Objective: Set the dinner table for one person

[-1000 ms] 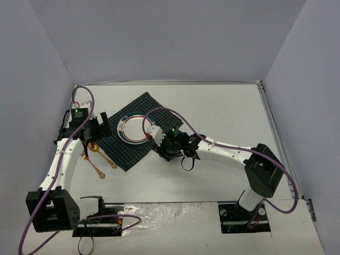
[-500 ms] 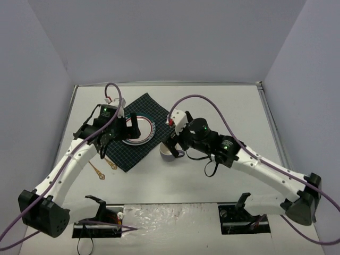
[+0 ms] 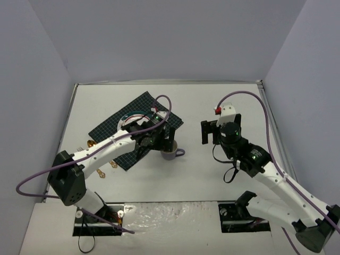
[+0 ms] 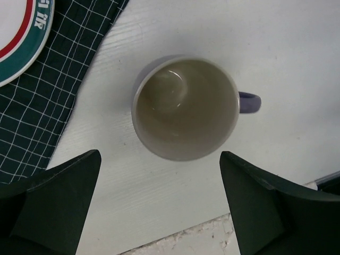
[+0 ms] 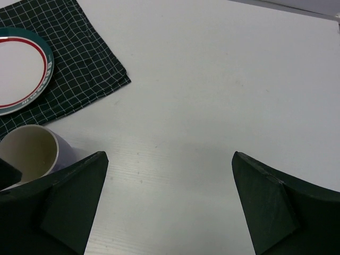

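On the white dinner table (image 3: 228,101) lies a dark green checked cloth (image 3: 139,108) with a red- and green-rimmed plate (image 3: 129,121) on it, partly under my left arm. A purple mug (image 3: 171,154) stands upright and empty just off the cloth's near right edge, its handle pointing right. My left gripper (image 3: 166,142) hovers open right above the mug (image 4: 185,106), and its fingers (image 4: 53,204) are not touching it. My right gripper (image 3: 213,132) is open and empty over bare table to the right. In its view the mug (image 5: 29,151) and plate (image 5: 18,69) show at the left.
Gold cutlery (image 3: 101,171) lies on the table left of the cloth, partly hidden by the left arm. Metal rails (image 3: 271,122) edge the table, and purple-grey walls close it in on three sides. Both arm bases sit at the near edge.
The right gripper opened, left the mug standing by the cloth's edge and pulled away to the right. The left arm swung right, across the plate, to above the mug.
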Available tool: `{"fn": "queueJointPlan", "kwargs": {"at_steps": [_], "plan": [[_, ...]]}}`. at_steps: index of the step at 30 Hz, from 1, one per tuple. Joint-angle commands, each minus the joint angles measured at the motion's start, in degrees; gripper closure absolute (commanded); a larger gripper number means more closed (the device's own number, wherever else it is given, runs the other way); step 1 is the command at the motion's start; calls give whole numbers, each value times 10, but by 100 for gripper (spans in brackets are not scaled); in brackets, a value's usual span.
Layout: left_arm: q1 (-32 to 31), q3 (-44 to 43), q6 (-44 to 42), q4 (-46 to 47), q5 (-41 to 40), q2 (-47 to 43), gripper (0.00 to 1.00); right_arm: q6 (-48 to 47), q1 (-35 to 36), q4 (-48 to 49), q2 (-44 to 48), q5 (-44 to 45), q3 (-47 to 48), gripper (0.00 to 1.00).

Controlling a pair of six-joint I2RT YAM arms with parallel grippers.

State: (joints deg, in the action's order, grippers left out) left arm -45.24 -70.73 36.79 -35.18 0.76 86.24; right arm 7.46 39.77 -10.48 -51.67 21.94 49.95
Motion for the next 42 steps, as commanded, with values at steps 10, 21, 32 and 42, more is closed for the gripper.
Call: {"fn": "queueJointPlan", "kwargs": {"at_steps": [10,21,32,42], "plan": [[1,-57,15,4,-56,57,39,11,-5,28,32,38,-20,0],[14,-57,14,4,-55,79,64,10,-6,28,31,41,-29,0],[17,-76,13,0,-49,87,88,8,-6,30,30,40,-35,0],[50,-185,-14,-67,-41,75,100,-1,-6,30,16,37,-28,0]]}}
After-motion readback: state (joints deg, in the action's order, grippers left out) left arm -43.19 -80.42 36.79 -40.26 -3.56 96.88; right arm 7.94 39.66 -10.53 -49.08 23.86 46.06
